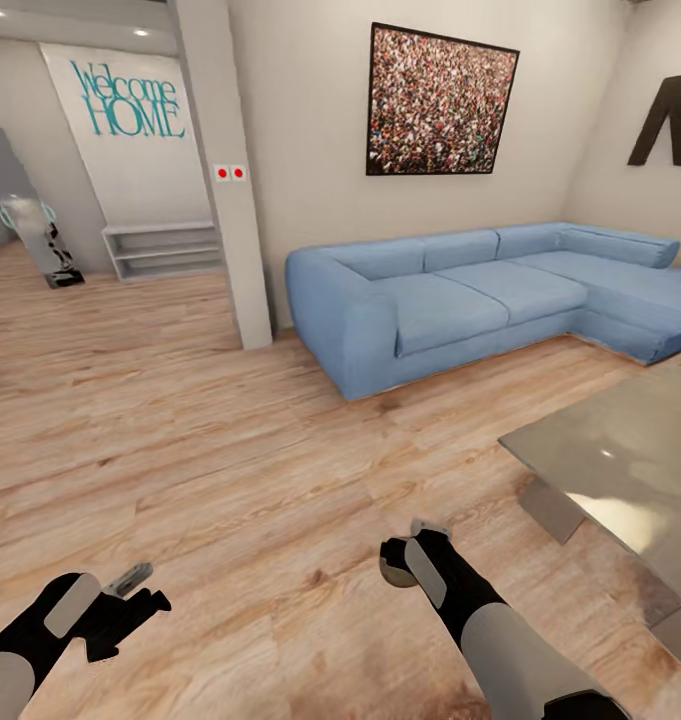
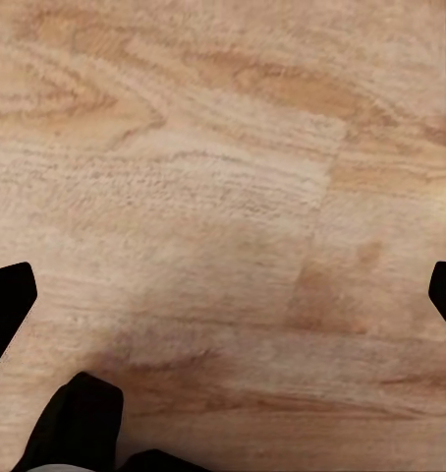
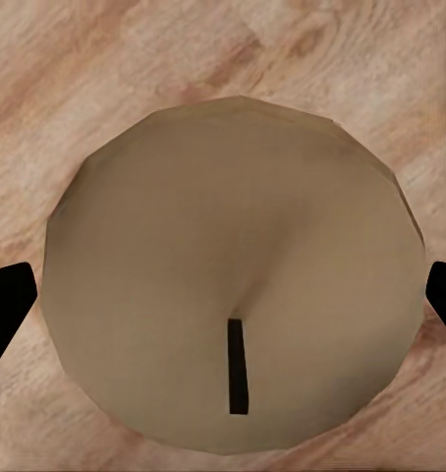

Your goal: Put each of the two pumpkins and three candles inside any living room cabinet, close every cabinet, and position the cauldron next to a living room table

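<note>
- Candle (image 3: 233, 280): one grey-beige candle with a rounded top and a thin dark wick sits between the two black fingertips (image 3: 7, 310) of the right gripper (image 1: 398, 560), seen from above in the right wrist view.
- Both fingertips are at the candle's sides, so the right gripper is pinching it; in the head view the candle (image 1: 391, 573) shows as a pale round shape at the tip of that gripper.
- Under the held candle there is only the wooden floor (image 1: 240, 470).
- Left gripper (image 1: 130, 595) hangs low over the floor, well apart from the right one. Its fingers (image 2: 9, 305) are spread wide with nothing between them, only floor planks (image 2: 223, 197) below.
- Ahead of the right gripper, further away, stands a long blue corner sofa (image 1: 480, 295) against the wall.
- To the outer side of the right arm is a low grey table (image 1: 620, 460) with a shiny top.
- On the wall above the sofa hangs a dark-framed picture (image 1: 440, 100).
- Far ahead of the left gripper are a "Welcome HOME" sign (image 1: 128, 100) and a low white shelf (image 1: 162, 250).
</note>
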`<state>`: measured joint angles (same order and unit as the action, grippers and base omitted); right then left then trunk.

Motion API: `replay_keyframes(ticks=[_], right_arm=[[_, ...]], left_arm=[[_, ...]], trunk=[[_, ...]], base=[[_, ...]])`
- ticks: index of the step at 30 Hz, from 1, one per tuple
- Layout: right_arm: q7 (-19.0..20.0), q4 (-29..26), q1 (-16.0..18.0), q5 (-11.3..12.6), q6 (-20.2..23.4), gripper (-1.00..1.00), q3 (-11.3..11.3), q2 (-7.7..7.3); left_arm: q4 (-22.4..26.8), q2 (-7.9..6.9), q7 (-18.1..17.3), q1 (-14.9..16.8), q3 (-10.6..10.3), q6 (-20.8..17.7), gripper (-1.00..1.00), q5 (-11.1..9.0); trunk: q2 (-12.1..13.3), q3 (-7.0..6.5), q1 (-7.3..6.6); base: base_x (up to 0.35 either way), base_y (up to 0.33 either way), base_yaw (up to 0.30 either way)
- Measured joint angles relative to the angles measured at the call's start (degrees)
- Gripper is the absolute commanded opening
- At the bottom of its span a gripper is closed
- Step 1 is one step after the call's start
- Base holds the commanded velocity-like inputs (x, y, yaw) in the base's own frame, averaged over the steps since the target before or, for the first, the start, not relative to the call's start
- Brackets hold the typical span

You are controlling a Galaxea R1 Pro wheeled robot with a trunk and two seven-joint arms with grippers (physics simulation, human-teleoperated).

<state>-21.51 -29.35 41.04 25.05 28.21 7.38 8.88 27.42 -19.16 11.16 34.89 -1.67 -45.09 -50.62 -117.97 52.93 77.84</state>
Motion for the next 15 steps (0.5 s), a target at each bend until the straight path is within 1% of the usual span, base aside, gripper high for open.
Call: replay_keyframes(ticks=[11, 15], right_arm=[[0.00, 0.02, 0.00, 0.05, 0.00, -1.00, -0.15, 0.00], [0.04, 0.08, 0.00, 0.08, 0.00, -1.00, -0.18, 0.00]], left_arm=[[0.00, 0.00, 0.00, 0.00, -0.08, 0.00, 1.00, 0.00], [0.00, 0.00, 0.00, 0.00, -0.09, 0.00, 1.00, 0.00]], trunk=[[0.00, 0.00, 0.00], [0.00, 0.00, 0.00]], base=[[-0.001, 0.148, -0.287], [-0.070, 0.131, -0.287]])
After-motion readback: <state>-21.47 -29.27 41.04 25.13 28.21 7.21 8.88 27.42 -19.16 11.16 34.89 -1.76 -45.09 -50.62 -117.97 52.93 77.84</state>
